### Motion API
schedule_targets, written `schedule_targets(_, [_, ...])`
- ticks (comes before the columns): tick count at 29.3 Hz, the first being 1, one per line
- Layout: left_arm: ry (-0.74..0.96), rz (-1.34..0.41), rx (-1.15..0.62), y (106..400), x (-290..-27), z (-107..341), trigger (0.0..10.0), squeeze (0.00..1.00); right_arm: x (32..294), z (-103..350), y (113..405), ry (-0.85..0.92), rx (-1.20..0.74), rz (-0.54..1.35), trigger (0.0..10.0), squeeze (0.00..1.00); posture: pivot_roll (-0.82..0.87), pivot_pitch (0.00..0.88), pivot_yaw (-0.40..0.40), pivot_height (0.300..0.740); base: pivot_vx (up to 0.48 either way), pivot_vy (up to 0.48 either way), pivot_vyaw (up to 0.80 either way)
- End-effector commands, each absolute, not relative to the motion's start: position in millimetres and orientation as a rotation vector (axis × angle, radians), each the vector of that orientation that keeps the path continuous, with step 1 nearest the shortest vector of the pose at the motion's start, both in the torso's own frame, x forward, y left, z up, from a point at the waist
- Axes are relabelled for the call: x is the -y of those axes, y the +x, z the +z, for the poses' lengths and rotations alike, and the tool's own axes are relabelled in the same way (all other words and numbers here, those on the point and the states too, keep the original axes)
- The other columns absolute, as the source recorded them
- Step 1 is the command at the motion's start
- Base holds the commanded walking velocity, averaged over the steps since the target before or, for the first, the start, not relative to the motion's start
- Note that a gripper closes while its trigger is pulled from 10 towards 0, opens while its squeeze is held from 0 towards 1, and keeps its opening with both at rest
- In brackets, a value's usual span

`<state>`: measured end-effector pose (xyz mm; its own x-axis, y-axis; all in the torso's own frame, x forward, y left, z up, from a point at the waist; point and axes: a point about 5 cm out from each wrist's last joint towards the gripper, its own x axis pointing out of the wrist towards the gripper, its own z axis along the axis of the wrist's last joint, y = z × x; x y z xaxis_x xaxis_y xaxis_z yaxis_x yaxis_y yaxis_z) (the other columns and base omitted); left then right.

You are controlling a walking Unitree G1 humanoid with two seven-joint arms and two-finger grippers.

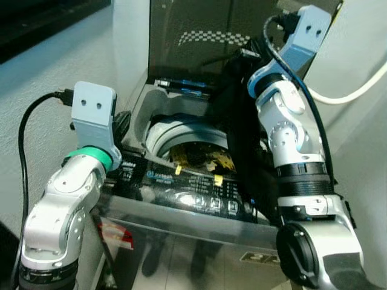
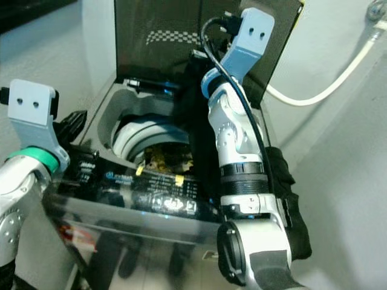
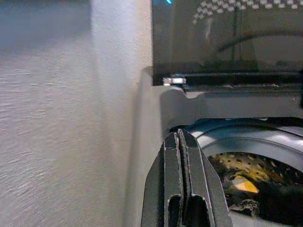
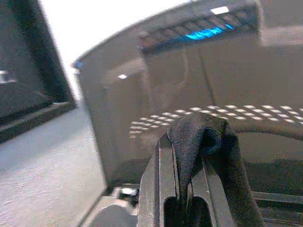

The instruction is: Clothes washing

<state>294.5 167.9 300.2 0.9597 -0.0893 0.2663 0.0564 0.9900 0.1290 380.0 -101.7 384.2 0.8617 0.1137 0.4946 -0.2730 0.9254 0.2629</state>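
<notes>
A top-loading washing machine [image 1: 181,202] stands in front of me with its dark lid [image 1: 199,36] raised. Yellow and black patterned laundry [image 1: 202,158] lies inside the white-rimmed drum [image 1: 175,128]. My right gripper [image 4: 184,142] is held in front of the lid, shut on a black garment [image 1: 242,139]. The garment hangs from the fingers down over the machine's right side [image 2: 284,199]. My left gripper [image 3: 181,138] is shut with nothing in it, at the machine's left rim beside the drum opening [image 1: 124,124].
A white hose [image 1: 357,90] runs along the wall at the right. A pale wall [image 3: 57,118] stands close on the machine's left. The control panel [image 1: 211,202] runs along the front edge, above the shiny front.
</notes>
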Motion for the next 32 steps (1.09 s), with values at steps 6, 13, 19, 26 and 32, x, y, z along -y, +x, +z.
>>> schedule_targets(6, [0.13,-0.086,0.259,294,-167,296,10.0,0.0,104,388,378,0.323,0.51,0.202,10.0,0.0,0.08,0.04,-0.077,0.74,0.0,0.0,0.0])
schedule_targets(13, [0.129,-0.11,0.242,294,-165,291,10.0,0.0,89,384,386,0.199,0.415,0.302,10.0,0.0,0.06,0.036,-0.057,0.74,0.0,0.0,0.0])
schedule_targets(19, [0.147,-0.158,0.228,296,-160,287,10.0,0.0,75,441,386,0.179,0.507,0.465,10.0,0.0,0.05,0.036,-0.042,0.74,0.0,0.0,0.0])
schedule_targets(26, [0.138,-0.199,0.218,296,-151,282,10.0,0.0,142,536,355,0.817,0.831,0.331,10.0,0.0,0.05,0.046,-0.059,0.74,0.0,0.0,0.0])
schedule_targets(32, [0.149,-0.266,0.217,296,-142,278,10.0,0.0,133,470,395,0.404,0.555,0.162,10.0,0.0,0.05,0.069,-0.035,0.74,0.0,0.0,0.0])
